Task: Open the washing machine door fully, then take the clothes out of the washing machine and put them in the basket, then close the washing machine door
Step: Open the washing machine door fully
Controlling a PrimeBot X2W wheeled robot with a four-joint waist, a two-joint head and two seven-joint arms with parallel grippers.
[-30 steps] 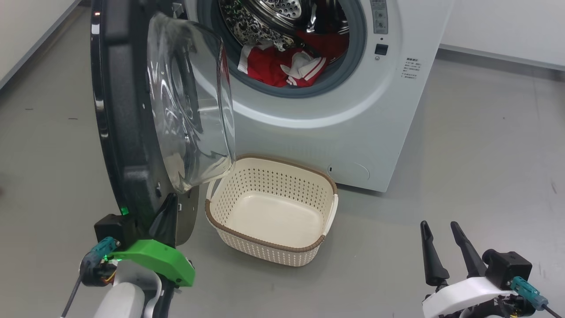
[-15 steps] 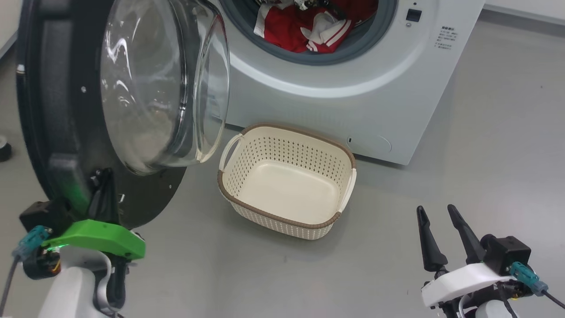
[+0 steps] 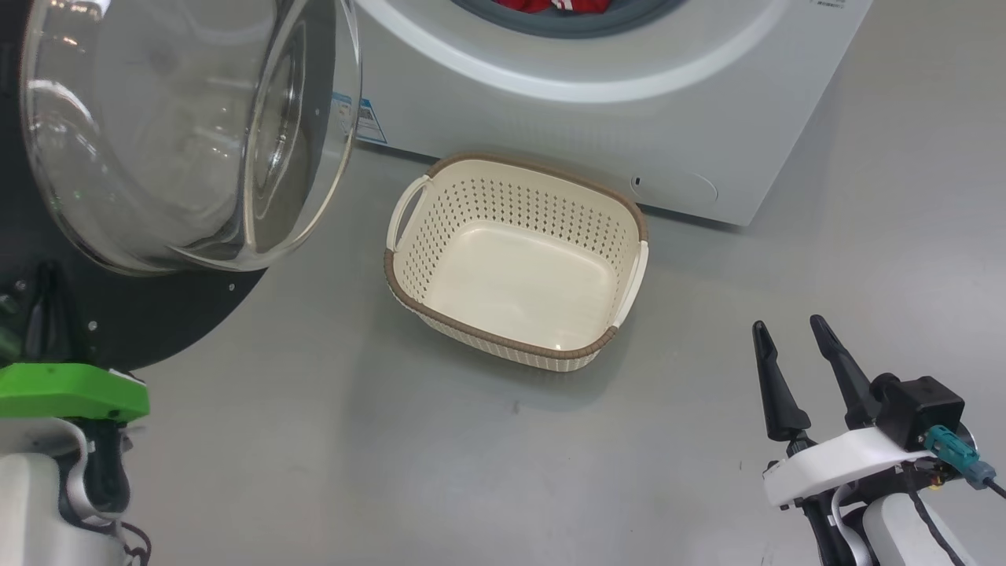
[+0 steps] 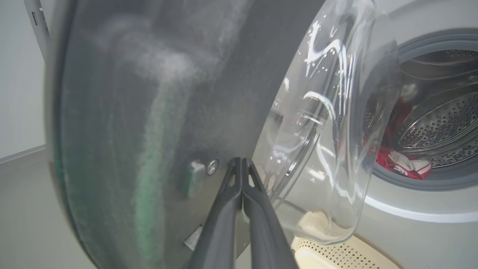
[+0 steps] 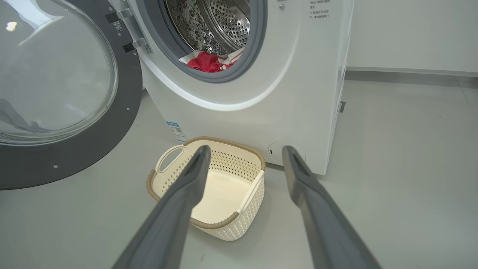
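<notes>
Left gripper [image 4: 241,161], jaws pressed together, at the open door [image 5: 74,149]; right gripper [image 3: 787,321], jaws spread, near-right of the basket [image 3: 515,346].

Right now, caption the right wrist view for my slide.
Open right gripper aimed at the empty basket; washing machine door swung wide, red clothes inside the washing machine.

Left claw [image 4: 242,162] pinched closed (tips touching), right claw [image 3: 787,322] spread wide, pointing upward at lower right.
</notes>
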